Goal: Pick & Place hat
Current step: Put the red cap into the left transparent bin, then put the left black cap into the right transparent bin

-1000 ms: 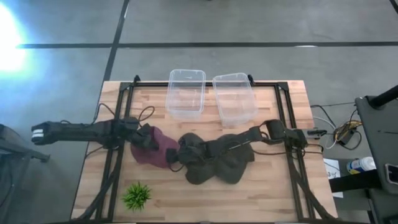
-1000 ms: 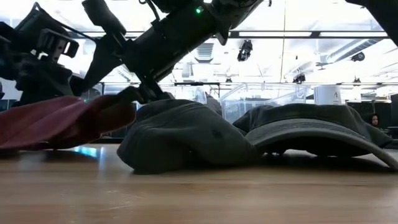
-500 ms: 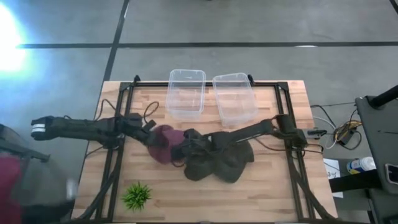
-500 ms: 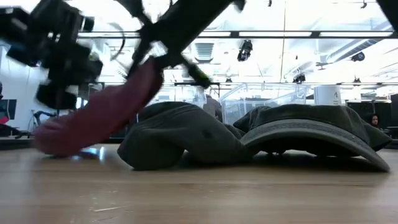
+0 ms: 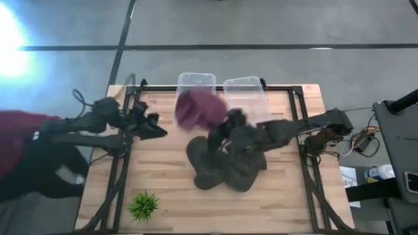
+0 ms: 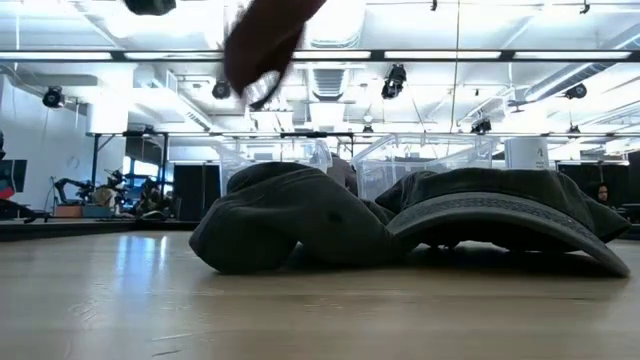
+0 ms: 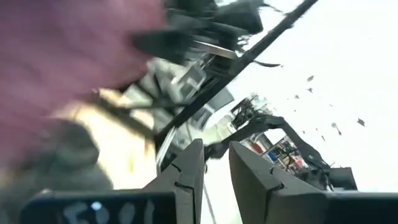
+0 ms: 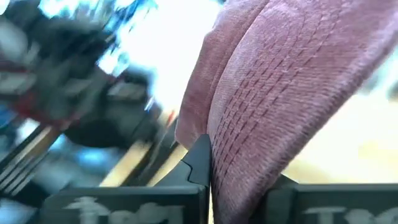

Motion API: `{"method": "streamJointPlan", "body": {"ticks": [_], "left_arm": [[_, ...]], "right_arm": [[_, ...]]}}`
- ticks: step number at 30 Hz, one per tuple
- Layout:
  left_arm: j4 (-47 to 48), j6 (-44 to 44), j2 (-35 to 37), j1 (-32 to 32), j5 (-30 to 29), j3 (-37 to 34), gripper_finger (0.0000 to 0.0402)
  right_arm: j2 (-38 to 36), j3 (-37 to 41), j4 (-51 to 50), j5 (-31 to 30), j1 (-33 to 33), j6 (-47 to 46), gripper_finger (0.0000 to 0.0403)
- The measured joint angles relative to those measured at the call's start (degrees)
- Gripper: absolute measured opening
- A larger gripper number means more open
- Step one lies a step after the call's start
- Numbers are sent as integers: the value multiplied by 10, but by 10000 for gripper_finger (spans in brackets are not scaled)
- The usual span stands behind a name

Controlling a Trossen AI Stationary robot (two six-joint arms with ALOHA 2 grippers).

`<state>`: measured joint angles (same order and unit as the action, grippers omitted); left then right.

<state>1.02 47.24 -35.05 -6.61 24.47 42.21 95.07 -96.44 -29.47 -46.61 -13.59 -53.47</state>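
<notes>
The maroon hat (image 5: 199, 108) is up in the air above the left clear container (image 5: 196, 78); its stitched cloth fills the right wrist view (image 8: 280, 81), and it is a blur at the top of the low view (image 6: 262, 40). My right gripper (image 5: 225, 119) is shut on it. Two dark green hats (image 5: 225, 163) lie in a heap on the table's middle (image 6: 300, 225). My left gripper (image 5: 157, 128) hangs raised over the table's left part, its fingers a little open (image 7: 214, 165) with nothing between them. My right gripper pinches the maroon hat's stitched brim (image 8: 227, 155) between its two fingers. The arm reaches in from the table's right side. The hat is lifted clear of the table and stands out beyond the fingers, toward the left container.
A second clear container (image 5: 247, 98) stands right of the first at the far edge. A small green plant (image 5: 144, 205) sits near the front left corner. A person in a red sleeve (image 5: 19, 140) is beside the table's left edge. Black frame rails (image 5: 121, 163) run along both sides.
My right gripper has taken the maroon hat off the table and carried it up and toward the far edge, over the left container. My left gripper has risen. The dark green hats have stayed on the table.
</notes>
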Motion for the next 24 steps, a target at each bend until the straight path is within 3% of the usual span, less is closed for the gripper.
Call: {"method": "streamJointPlan", "body": {"ticks": [2, 3, 7, 11, 13, 20, 24], "left_arm": [[1, -28, 1, 0, -4, 20, 71], [1, -40, 1, 0, -9, 27, 71], [11, -54, 0, 0, -40, 30, 71], [83, -50, -3, 0, -60, 13, 71], [122, -36, -4, 0, -70, -4, 71], [138, 42, -8, 8, -74, -108, 71], [71, 83, -12, 24, -72, -172, 71]], "right_arm": [[-9, 0, -3, -36, 32, 21, 14], [-9, 0, -4, -22, 56, 25, 14], [31, 1, -4, 123, 170, 20, 14], [88, 2, -5, 301, 260, -3, 15], [113, 2, -6, 342, 285, -4, 23], [131, 1, 16, 339, 284, 45, 101], [107, 1, 3, 339, 261, 66, 163]]}}
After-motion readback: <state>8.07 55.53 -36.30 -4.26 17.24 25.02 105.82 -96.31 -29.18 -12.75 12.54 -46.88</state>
